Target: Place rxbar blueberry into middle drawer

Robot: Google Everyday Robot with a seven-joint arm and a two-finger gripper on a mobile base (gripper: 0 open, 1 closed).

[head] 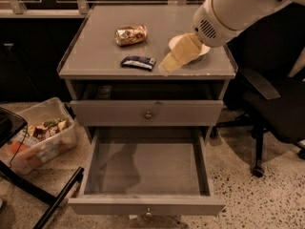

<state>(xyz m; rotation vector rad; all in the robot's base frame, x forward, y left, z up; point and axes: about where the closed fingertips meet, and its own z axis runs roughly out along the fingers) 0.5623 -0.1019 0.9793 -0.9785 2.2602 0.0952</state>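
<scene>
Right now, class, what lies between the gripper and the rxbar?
Only a short bare strip of cabinet top. In the camera view, the gripper hangs close beside the rxbar, apart from it.

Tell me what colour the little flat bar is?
The rxbar blueberry is dark blue with white patches, camera view; gripper close beside it.

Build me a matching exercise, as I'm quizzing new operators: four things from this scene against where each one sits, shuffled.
Things:
1 rxbar blueberry
2 middle drawer
3 claw
4 gold drink can

Places:
A pulled open, lowest in view
B farther back on the tabletop
C flat near the tabletop's front edge
D over the tabletop, beside the bar

Pairs: 1-C; 2-A; 3-D; 4-B
</scene>
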